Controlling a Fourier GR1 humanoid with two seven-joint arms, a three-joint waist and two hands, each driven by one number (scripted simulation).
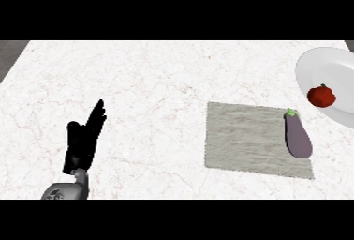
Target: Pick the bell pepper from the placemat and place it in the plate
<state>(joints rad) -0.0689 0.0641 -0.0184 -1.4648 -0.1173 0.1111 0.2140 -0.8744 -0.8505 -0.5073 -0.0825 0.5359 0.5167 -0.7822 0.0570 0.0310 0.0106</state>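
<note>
- The white plate (317,63) sits far off to the right of the left hand (84,138) and farther up the counter, cut by the view's right edge.
- On the plate lies the red bell pepper (321,96), green stem up, near the plate's lower left part; it is well apart from the hand.
- The grey placemat (249,140) lies flat on the marble counter (138,79), to the right of the hand at about the same depth, not touching it.
- A purple eggplant (298,136) lies lengthwise along the placemat's right side, its green cap toward the plate.
- The left hand stands with fingers straight and pointing up, holding nothing, at the lower left.
- The right hand does not show.
</note>
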